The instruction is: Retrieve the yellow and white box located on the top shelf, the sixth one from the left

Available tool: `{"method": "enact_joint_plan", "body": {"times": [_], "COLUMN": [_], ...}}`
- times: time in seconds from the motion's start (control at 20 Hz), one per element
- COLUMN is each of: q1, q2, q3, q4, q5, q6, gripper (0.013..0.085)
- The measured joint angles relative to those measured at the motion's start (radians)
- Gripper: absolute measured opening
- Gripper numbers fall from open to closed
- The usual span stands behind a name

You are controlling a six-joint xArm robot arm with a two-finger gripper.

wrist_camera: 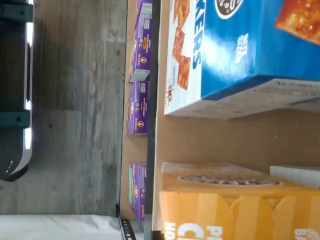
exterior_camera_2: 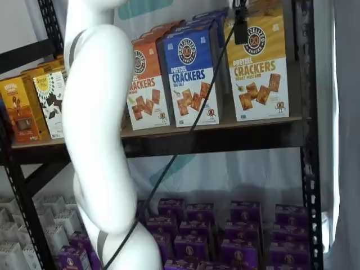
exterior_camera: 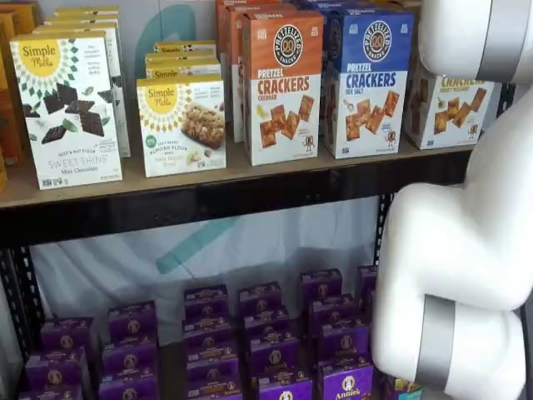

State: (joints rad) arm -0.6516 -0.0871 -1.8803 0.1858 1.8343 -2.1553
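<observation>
The yellow and white box stands at the right end of the top shelf, next to a blue-topped cracker box. In a shelf view the white arm hides most of the box. The wrist view shows its yellow top close up, with bare shelf board between it and the blue box. The gripper shows only as a black finger hanging from the view's top edge with a cable, in front of the yellow box's upper left corner. No gap or grip can be made out.
An orange-topped cracker box and white Simple Mills boxes stand further left on the top shelf. Several purple boxes fill the shelf below. A black upright stands just right of the yellow box. The white arm crosses the front.
</observation>
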Motion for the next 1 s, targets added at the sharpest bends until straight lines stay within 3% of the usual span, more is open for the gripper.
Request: {"method": "enact_joint_plan", "body": {"times": [0.4,1.0], "q1": [-0.008,-0.025], "q2": [-0.027,-0.189], "q3": [0.01,0.132], "q4": [0.003,-0.039], "q5": [0.01,0.073], "q6": [-0.005,-0.032], "gripper": [0.057,0.057]}}
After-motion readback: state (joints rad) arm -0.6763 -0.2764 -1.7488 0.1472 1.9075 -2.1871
